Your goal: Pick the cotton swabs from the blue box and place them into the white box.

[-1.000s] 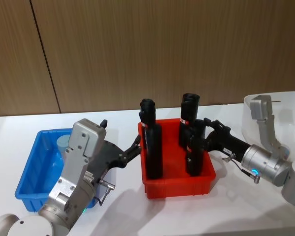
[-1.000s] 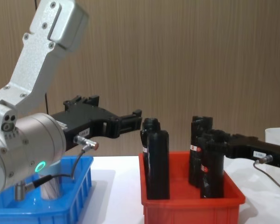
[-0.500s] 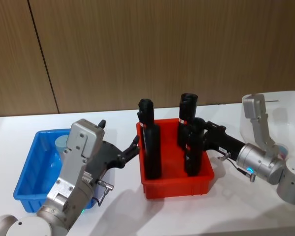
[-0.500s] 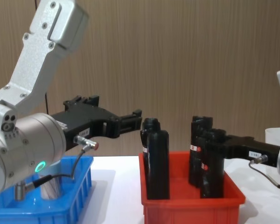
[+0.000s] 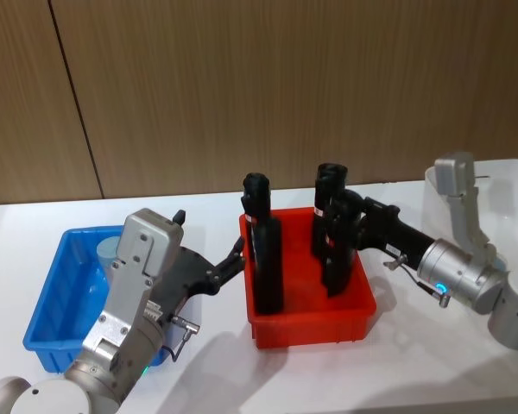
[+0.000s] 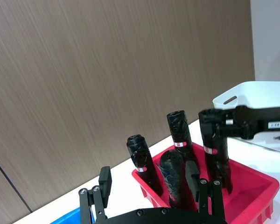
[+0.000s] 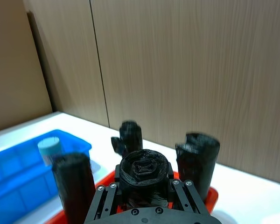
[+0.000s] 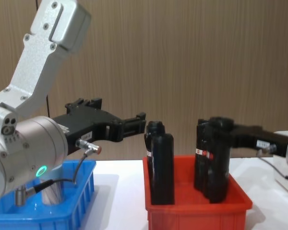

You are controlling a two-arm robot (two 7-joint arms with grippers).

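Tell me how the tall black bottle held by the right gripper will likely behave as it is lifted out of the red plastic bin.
The tall black bottle is narrow for its height, so it would probably tip if set down carelessly. The right gripper clamps it near the top, so it may swing. Its neighbour in the red plastic bin stands close and could get knocked.

Small labels on black bottles (image 8: 161,163) and tools — none legible

There were four black bottles (image 5: 265,250) (image 5: 329,203) (image 5: 340,246) in one red bin (image 5: 309,325). Left of the red bin, one blue box (image 5: 56,297) held one swab jar (image 5: 110,251). One white box (image 5: 501,194) stood to the right of it.
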